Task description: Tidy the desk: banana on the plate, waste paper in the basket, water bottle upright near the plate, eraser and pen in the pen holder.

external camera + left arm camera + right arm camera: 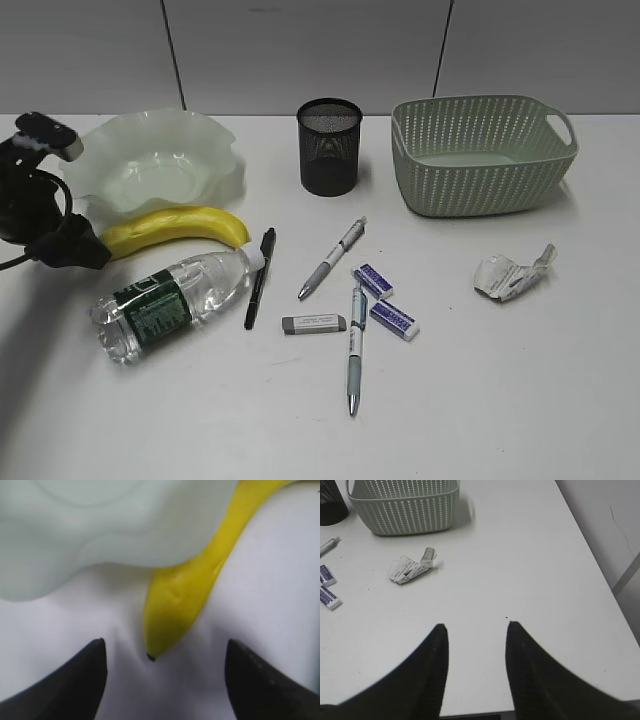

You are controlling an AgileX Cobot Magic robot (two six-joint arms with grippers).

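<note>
Banana [178,228] wedged between plate [215,180], bottle [175,299].

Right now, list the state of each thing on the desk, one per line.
banana: lying on the desk, off the plate
plate: empty
water bottle: on its side, capped
pen holder: upright, contents not visible
basket: upright, empty
waste paper: crumpled, on the desk
left gripper: fingers open around the banana tip

A pale grey wall [300,55] fills the background — flat panels split by thin, slanted dark seams [173,50].
</note>
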